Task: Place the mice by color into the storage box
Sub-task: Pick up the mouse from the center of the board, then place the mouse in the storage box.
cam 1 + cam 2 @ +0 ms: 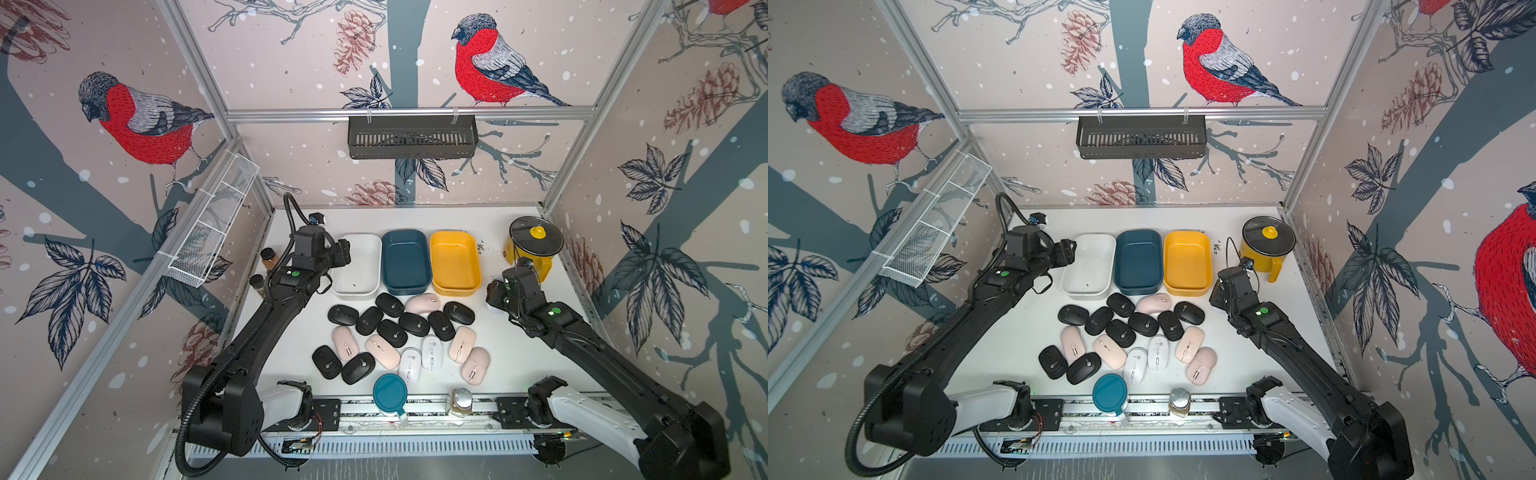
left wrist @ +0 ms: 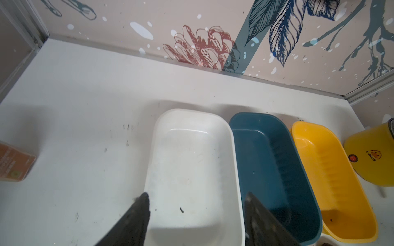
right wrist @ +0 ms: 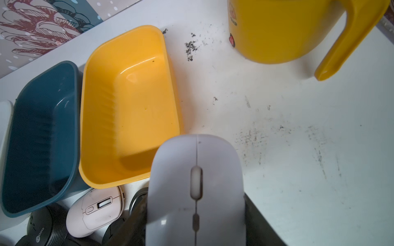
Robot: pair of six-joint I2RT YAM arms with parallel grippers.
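One white mouse clamped in right gripper fingers, just beside yellow box. Other mice (black, pink, white) clustered on surface before boxes. Empty: white box, blue box, yellow box. Left gripper fingers apart over white box.

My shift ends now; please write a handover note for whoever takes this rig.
Left gripper: open, empty, over the white plastic bin.
Right gripper: shut on a glossy white mouse, near the yellow plastic bin.
The teal plastic bin and the other two are empty.
Done: nothing binned yet.
Left: bin the held mouse, then sort the black, pink and white mice clustered on the table.
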